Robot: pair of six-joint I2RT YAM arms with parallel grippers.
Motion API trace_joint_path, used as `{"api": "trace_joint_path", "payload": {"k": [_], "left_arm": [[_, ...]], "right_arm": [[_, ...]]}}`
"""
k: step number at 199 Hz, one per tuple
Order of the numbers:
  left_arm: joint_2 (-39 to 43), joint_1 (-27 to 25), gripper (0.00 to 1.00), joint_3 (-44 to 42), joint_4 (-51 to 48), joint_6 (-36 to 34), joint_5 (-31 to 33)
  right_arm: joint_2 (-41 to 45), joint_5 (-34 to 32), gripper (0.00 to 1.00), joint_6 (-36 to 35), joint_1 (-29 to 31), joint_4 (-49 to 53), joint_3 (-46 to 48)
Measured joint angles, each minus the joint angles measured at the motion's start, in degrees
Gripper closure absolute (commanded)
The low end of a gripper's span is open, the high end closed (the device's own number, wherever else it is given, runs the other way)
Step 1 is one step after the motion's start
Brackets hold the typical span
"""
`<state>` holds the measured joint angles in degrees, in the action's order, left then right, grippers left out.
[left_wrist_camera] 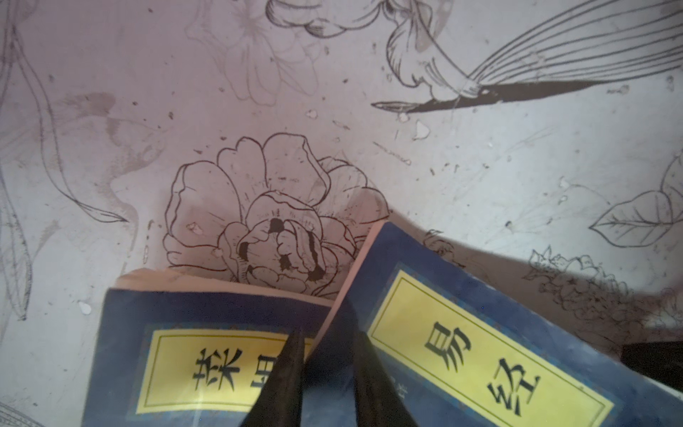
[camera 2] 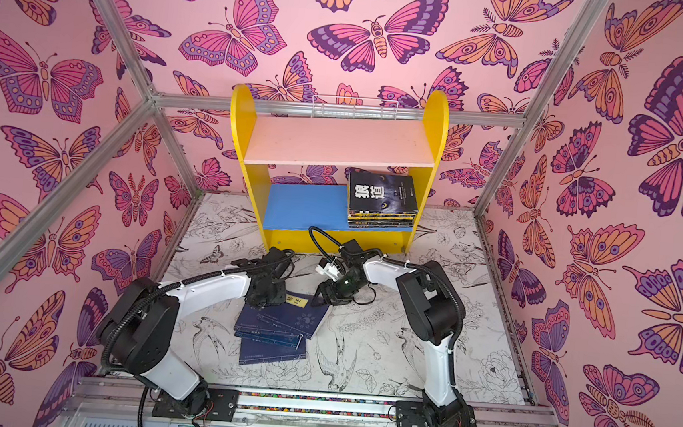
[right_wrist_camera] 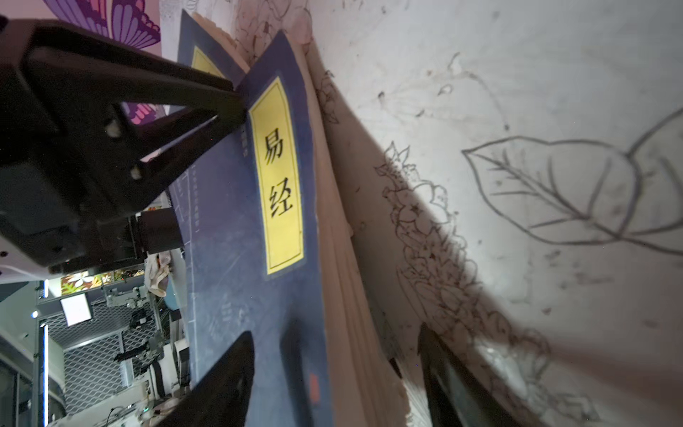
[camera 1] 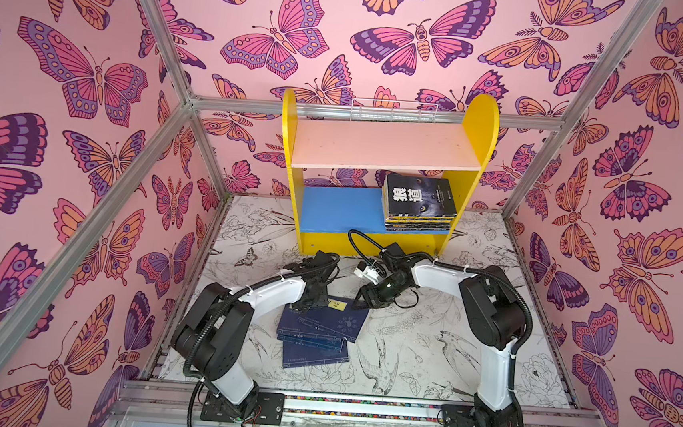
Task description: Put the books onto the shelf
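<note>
A pile of thin navy books with yellow labels lies mid-table. The top navy book lies askew, its far edge raised. My left gripper is shut on that book's edge near a corner, above a lower navy book. My right gripper is open, one finger over the cover, the other beyond the page edge. The shelf holds a stack of books on its blue lower board.
The shelf stands against the back wall just beyond both grippers. A cable loop of the right arm hangs near the shelf's yellow base strip. Aluminium frame posts and butterfly-papered walls close in the printed table.
</note>
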<state>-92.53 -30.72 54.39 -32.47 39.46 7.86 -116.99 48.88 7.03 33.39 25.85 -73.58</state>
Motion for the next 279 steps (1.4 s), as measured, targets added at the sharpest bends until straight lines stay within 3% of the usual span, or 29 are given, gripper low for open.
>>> {"api": "trace_joint_path", "payload": {"k": [35, 62, 86, 137, 155, 201, 240, 279], "left_arm": [[-0.1, 0.0, 0.74, 0.0, 0.4, 0.0, 0.4], [-0.2, 0.0, 0.73, -0.1, 1.0, 0.1, 0.7], [-0.2, 0.0, 0.71, -0.1, 1.0, 0.2, 0.8], [3.8, 2.5, 0.61, -0.1, -0.1, -0.4, -1.8], [8.5, 5.3, 0.47, -0.1, -0.6, -1.3, -5.2], [23.6, 14.2, 0.24, 0.2, 0.8, -3.9, -19.8], [26.7, 15.0, 0.03, -0.5, 4.8, -4.5, -31.5], [27.3, 15.0, 0.02, -6.4, 14.4, -0.9, -39.6]], "right_arm": [[0.8, 3.1, 0.56, -0.8, 0.0, -0.8, 2.6], [2.4, 4.8, 0.89, -0.6, 0.0, -1.7, 2.7], [3.6, 6.4, 1.00, 0.6, 0.0, -2.4, 2.7], [7.3, 6.6, 1.00, 5.1, -0.1, -6.4, 4.2], [9.8, 6.8, 1.00, 6.9, -0.9, -9.0, 4.8], [19.5, 8.3, 1.00, 18.2, -7.3, -23.2, 10.4], [23.1, 9.7, 1.00, 25.9, -8.7, -32.4, 11.6], [24.7, 12.0, 1.00, 29.1, -8.6, -35.4, 11.6]]}}
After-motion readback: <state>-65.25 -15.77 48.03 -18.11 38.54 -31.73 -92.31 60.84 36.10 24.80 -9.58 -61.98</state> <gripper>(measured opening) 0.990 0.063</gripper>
